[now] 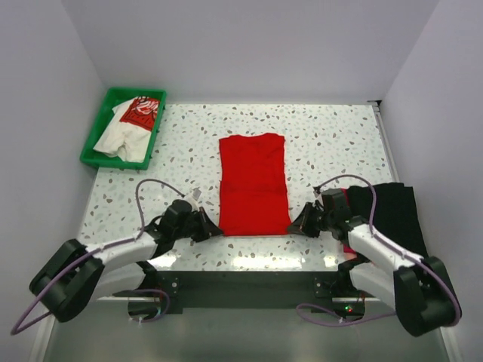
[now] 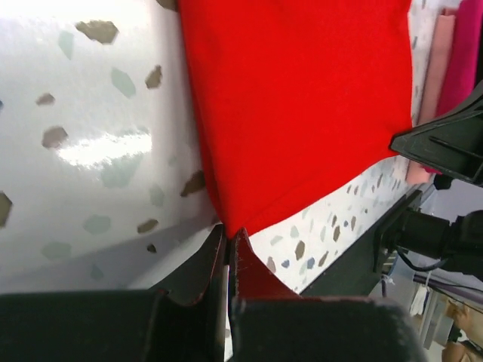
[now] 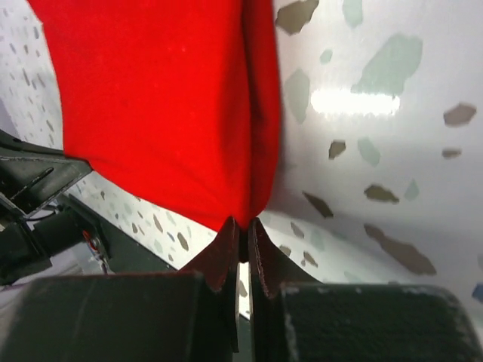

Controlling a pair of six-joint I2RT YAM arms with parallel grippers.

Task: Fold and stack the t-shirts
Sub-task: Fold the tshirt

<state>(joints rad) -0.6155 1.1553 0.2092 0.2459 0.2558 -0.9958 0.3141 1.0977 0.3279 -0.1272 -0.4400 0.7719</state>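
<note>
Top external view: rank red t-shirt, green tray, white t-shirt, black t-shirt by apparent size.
1. red t-shirt
2. green tray
3. white t-shirt
Unranked: black t-shirt, partly hidden behind the right arm; its visible part looks close to the tray.
</note>
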